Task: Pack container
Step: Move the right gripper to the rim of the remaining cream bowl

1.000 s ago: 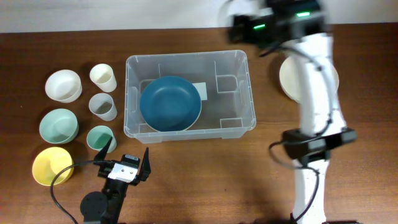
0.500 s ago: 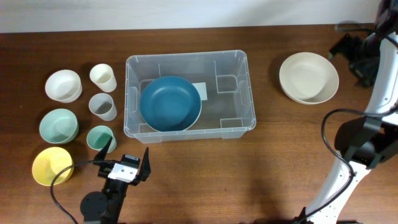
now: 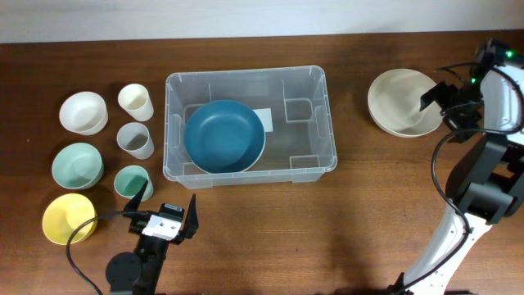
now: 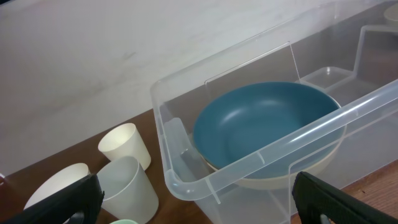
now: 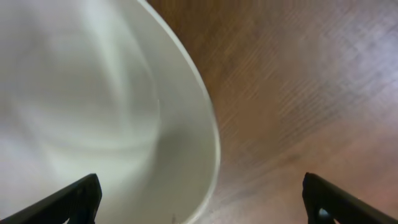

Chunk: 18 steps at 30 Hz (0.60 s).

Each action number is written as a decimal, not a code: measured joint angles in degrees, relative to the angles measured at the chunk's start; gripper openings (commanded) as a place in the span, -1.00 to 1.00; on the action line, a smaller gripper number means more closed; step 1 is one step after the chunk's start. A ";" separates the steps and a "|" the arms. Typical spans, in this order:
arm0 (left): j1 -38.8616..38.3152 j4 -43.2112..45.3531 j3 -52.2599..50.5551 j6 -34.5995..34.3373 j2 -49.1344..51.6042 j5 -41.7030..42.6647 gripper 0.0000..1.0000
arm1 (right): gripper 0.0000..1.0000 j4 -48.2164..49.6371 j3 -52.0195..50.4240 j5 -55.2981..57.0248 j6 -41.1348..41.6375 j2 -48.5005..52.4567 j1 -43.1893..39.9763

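Observation:
The clear plastic container [image 3: 172, 156] sits mid-table with a large blue bowl [image 3: 223, 136] inside, stacked on a cream bowl in the left wrist view [image 4: 267, 127]. A big cream bowl [image 3: 397, 102] lies at the far right. My right gripper [image 3: 446, 100] is open and empty just above that bowl's right rim; the rim [image 5: 208, 124] runs between its fingers. My left gripper [image 3: 168, 211] is open and empty near the front edge, facing the container's wall [image 4: 267, 165].
Left of the container stand a white bowl [image 3: 83, 112], a pale green bowl [image 3: 77, 165], a yellow bowl [image 3: 69, 218], a cream cup [image 3: 135, 102], a grey cup [image 3: 135, 140] and a teal cup [image 3: 131, 182].
My right arm swung from above the container's back right corner to the far right, then came down over the cream bowl's right rim. The left arm has not moved.

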 measured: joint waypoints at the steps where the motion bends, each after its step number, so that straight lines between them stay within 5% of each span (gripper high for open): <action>1: 0.00 0.00 0.00 0.00 0.00 0.00 0.99 | 0.98 1.33 -0.72 0.00 0.02 0.00 0.07; 18: 0.00 0.00 0.02 0.00 0.00 0.00 0.99 | 0.96 16.09 -9.40 -1.18 0.04 0.00 2.62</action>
